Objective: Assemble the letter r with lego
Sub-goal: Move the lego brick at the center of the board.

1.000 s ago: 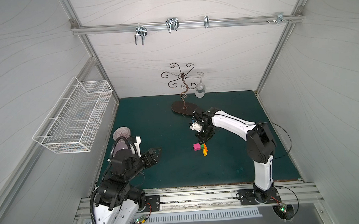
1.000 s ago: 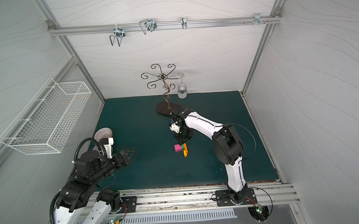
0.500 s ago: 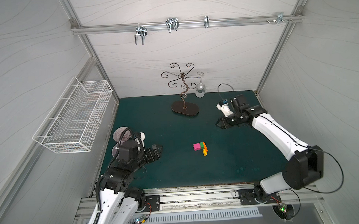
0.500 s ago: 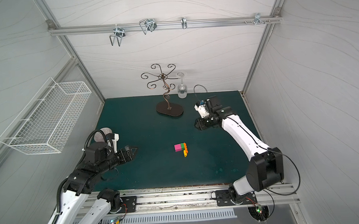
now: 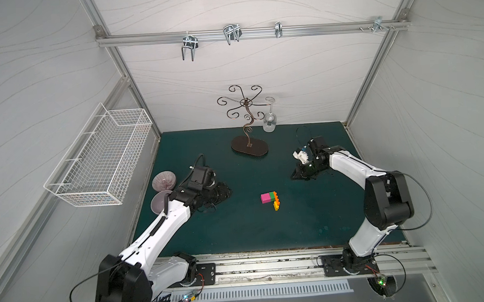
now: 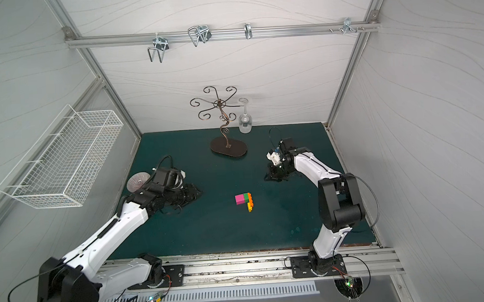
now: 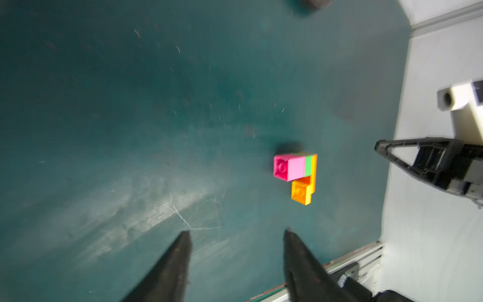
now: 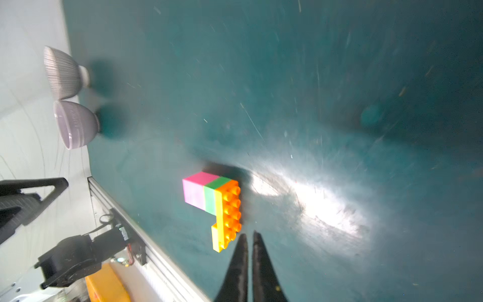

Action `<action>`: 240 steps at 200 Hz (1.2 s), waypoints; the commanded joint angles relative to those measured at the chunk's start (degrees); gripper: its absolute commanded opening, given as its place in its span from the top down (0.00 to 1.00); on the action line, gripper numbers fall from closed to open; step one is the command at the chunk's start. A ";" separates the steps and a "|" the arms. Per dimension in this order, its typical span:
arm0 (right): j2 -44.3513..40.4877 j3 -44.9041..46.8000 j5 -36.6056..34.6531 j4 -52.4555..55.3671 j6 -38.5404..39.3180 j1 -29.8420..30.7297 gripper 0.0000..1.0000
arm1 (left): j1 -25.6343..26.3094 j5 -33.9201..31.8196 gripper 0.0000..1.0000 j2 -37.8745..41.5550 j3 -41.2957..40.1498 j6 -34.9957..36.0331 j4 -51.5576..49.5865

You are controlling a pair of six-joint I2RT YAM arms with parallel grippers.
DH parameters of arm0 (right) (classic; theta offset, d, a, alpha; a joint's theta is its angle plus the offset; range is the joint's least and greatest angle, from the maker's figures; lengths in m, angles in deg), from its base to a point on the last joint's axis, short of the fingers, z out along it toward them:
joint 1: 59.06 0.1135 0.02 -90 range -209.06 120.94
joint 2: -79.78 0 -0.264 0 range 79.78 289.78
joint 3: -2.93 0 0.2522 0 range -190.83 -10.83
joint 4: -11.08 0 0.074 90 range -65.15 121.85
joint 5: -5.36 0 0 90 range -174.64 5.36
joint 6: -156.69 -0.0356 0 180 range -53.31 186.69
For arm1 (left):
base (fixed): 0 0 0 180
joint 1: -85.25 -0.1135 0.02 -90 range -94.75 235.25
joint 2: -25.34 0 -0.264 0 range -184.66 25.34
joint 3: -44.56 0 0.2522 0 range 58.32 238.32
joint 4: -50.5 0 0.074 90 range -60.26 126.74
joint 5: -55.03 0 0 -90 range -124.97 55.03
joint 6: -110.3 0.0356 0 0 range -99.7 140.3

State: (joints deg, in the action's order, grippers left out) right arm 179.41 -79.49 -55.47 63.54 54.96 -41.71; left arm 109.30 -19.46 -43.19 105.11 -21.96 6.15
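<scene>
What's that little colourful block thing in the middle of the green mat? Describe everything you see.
It is the lego letter r: glossy plastic bricks pressed together, pink, then green, then a longer studded orange one that juts past them, with yellow at that end. It lies on its side on the mat, and nothing else touches it.

The left arm [image 5: 159, 227] rises from its base at the near left and stretches far and rightward. Its wrist is bent so that the left gripper [image 5: 227, 192] points low toward the middle, and in the left wrist view its two black fingers [image 7: 172, 266] stand apart with nothing between them. The right arm [image 5: 349, 166] climbs from the near right base, folds at a raised elbow and runs far and leftward, with the right gripper [image 5: 295, 176] tipped down toward the centre and its fingers [image 8: 236, 266] pressed almost together, gripping nothing.
</scene>
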 commanded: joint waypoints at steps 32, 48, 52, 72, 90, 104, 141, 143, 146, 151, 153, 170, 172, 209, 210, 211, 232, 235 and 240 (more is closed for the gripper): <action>7.97 -2.96 -1.10 1.75 -0.07 7.40 1.00 | 3.12 1.93 0.80 -15.95 4.47 -9.35 11.66; 9.61 -2.97 -2.74 1.57 -0.07 9.20 1.00 | 3.69 2.66 0.85 -20.78 6.99 -9.38 12.37; 9.84 -2.85 -3.13 1.29 -0.07 9.53 1.00 | 3.78 2.68 0.87 -21.78 7.46 -9.61 12.50; 10.90 -2.29 -4.25 0.22 -0.33 10.76 1.00 | 4.11 4.01 0.93 -26.32 8.56 -11.18 15.30; 11.45 -2.01 -4.77 -0.42 -0.49 11.28 1.00 | 4.64 4.62 0.96 -29.60 9.75 -12.67 17.57; 11.71 -1.91 -5.24 -0.69 -0.58 11.56 1.00 | 5.33 4.75 0.99 -32.03 11.08 -13.48 18.70; 11.22 -1.57 -6.75 -0.51 -0.12 12.25 1.00 | 7.77 6.18 1.00 -36.62 12.98 -16.63 22.55; 11.24 -1.61 -6.86 -0.48 -0.09 12.23 1.00 | 7.83 6.24 1.00 -36.77 13.05 -16.80 22.76; 11.30 -1.64 -6.97 -0.43 0.01 12.31 1.00 | 7.97 6.35 1.00 -37.03 13.07 -17.02 22.98; 11.34 -1.78 -6.93 -0.22 0.19 12.31 1.00 | 8.11 6.52 1.00 -37.49 13.24 -17.44 23.47; 11.36 -1.81 -7.04 -0.16 0.25 12.39 1.00 | 8.18 6.54 1.00 -37.69 13.31 -17.60 23.60; 11.69 -2.58 -7.24 0.45 0.74 12.50 1.00 | 8.54 6.96 1.00 -38.83 14.50 -18.28 24.04; 11.71 -2.67 -7.25 0.55 0.81 12.59 1.00 | 8.55 6.99 1.00 -39.01 14.70 -18.34 24.01; 12.15 -4.69 -8.08 2.12 1.49 13.82 1.00 | 9.24 6.88 1.00 -40.22 18.02 -17.96 22.08; 12.07 -4.71 -8.08 2.10 1.47 13.88 1.00 | 9.29 6.89 1.00 -40.25 18.14 -17.95 21.98; 12.11 -4.76 -8.16 2.14 1.45 13.96 1.00 | 9.32 6.90 1.00 -40.30 18.20 -17.95 21.94; 12.56 -5.55 -8.88 2.47 1.54 15.43 1.00 | 10.19 7.07 1.00 -41.44 19.27 -18.11 21.45; 12.64 -5.64 -8.97 2.52 1.56 15.59 1.00 | 10.34 7.04 1.00 -41.56 19.37 -18.12 21.45; 12.73 -5.77 -9.14 2.52 1.50 16.00 1.00 | 10.60 7.08 1.00 -41.83 19.48 -18.20 21.45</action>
State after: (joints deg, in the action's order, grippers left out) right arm 190.67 -83.73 -63.39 63.98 55.55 -27.59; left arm 118.44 -13.10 -83.15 122.22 -38.87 27.18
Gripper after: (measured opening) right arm 0.050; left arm 0.051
